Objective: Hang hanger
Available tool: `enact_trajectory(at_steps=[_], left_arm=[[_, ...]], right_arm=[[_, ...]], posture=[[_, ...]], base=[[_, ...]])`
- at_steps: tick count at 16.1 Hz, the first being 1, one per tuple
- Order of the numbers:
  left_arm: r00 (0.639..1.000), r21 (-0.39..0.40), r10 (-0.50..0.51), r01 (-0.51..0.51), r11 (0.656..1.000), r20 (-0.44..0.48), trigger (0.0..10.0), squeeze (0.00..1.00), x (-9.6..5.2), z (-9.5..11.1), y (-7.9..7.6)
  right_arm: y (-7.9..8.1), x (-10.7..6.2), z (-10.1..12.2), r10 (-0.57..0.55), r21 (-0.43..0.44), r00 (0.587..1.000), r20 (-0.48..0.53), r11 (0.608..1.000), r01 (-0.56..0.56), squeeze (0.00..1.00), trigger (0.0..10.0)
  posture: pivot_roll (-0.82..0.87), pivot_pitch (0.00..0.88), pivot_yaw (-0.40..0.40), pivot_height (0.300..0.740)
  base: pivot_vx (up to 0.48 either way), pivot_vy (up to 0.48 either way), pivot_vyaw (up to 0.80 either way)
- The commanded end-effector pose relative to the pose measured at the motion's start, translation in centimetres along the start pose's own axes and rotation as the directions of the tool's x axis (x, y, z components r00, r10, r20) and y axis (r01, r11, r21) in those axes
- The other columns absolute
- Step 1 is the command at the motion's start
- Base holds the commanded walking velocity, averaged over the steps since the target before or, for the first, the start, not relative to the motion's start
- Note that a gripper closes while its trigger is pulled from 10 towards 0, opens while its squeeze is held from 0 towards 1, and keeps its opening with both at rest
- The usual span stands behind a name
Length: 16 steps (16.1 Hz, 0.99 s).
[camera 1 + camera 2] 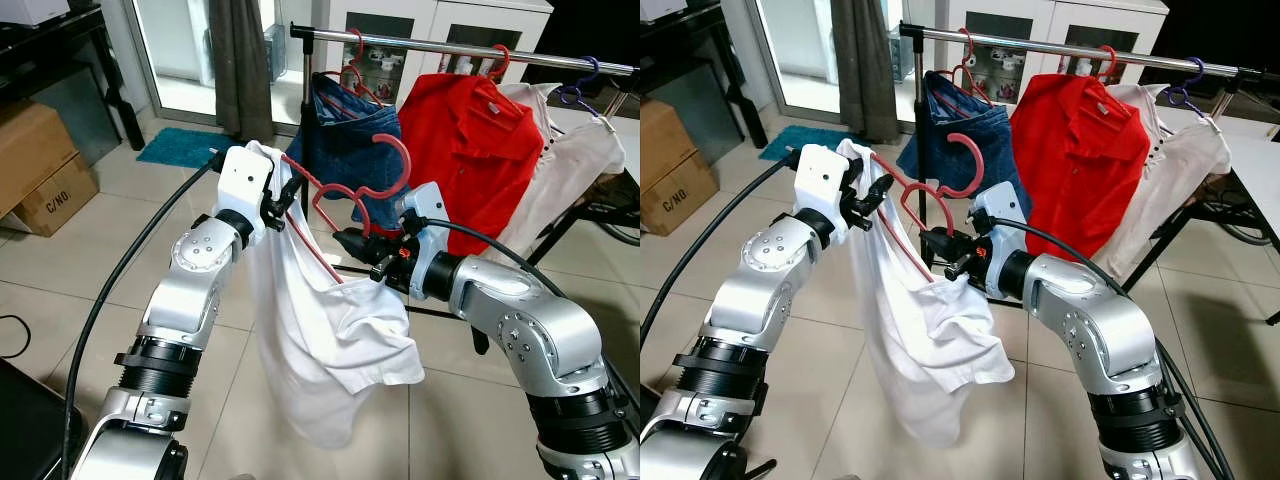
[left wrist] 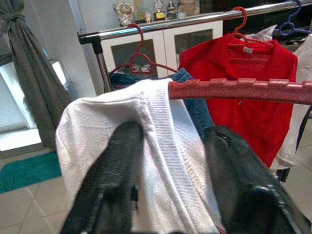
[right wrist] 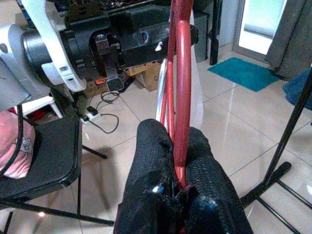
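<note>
Nearest the robot, the limp white knit shirt (image 1: 330, 350) sags between the two arms, its weight pulling down off the thin red plastic hanger (image 1: 345, 195). The left gripper (image 1: 283, 203) is open around the shirt's shoulder where it drapes over the hanger's notched arm; in the left wrist view the black fingers (image 2: 112, 180) stand apart on either side of the ribbed cloth. The right gripper (image 1: 355, 243) is closed tight on the hanger's other end, the red bar squeezed between its pads in the right wrist view.

The load looks light, but the cloth is soft and likely to slide off the smooth plastic if the hanger tilts. The stiff frame is the better hold, leaving the hook free.

Farther off, the chrome clothes rail (image 1: 440, 44) carries a blue denim garment (image 1: 345, 135), a red polo shirt (image 1: 460, 140) and a cream blouse (image 1: 575, 160). The hook sits below the rail, just in front of the denim.
</note>
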State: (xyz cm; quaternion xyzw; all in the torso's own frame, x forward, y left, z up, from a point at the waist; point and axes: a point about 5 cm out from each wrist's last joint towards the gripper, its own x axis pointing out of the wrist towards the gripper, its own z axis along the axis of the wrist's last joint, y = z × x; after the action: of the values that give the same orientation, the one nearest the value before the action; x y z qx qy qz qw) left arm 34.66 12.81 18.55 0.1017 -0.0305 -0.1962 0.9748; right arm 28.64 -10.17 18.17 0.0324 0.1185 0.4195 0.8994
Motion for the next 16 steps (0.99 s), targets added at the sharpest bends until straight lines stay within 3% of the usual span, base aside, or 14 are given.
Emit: enact_trajectory(at_steps=[1,11,16], left_arm=[[1.0,0.008,0.0,0.0,1.0,-0.026,0.0,0.0,0.1,-0.2,0.1],[1.0,0.02,0.016,-0.016,1.0,-0.026,0.0,0.0,0.0,-0.3,0.2],[1.0,0.084,-0.017,0.019,0.996,-0.026,0.0,0.0,-0.1,0.2,-0.5]], right_arm=[[0.3,-0.4,0.8,0.012,-0.016,0.999,0.034,1.0,-0.012,0.0,10.0],[0.0,-0.4,0.8,0.0,-0.013,1.0,0.031,1.0,0.0,0.0,10.0],[-1.0,-0.4,0.3,-0.086,-0.004,0.996,-0.01,0.996,0.085,0.0,10.0]], posture=[[-0.18,0.0,-0.016,0.74],[-0.18,0.0,-0.018,0.74],[-0.18,0.0,-0.018,0.74]], base=[[0.0,0.0,0.0],[0.0,0.0,0.0],[0.0,0.0,0.0]])
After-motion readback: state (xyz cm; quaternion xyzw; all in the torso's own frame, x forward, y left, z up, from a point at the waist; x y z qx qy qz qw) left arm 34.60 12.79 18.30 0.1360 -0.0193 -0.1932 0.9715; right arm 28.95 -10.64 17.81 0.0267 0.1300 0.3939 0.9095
